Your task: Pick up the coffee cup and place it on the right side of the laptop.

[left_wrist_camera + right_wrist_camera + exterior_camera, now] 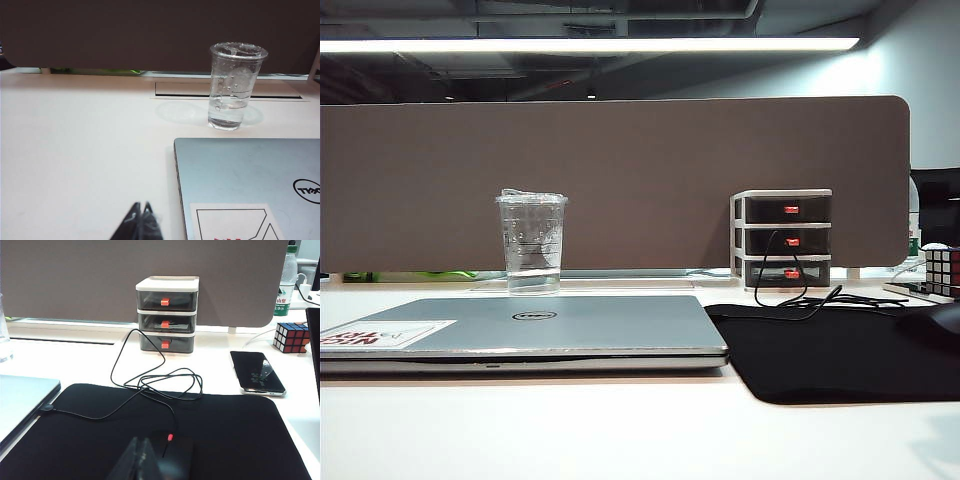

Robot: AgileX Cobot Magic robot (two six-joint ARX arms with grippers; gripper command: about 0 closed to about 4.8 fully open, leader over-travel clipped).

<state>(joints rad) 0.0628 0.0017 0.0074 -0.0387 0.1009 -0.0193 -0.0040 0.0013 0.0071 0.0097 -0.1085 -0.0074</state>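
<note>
The laptop [570, 325] carries a round Dell logo [534, 316] on its lid. Its white corner sticker [388, 335] shows red letters (upside down, not legible). A far-right bottle [286, 285] bears a label with red Chinese characters.

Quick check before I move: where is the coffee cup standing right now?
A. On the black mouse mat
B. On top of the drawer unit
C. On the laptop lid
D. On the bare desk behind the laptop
D: the coffee cup stands upright on the white desk just past the closed laptop, clear of its lid; neither gripper is near it.
</note>
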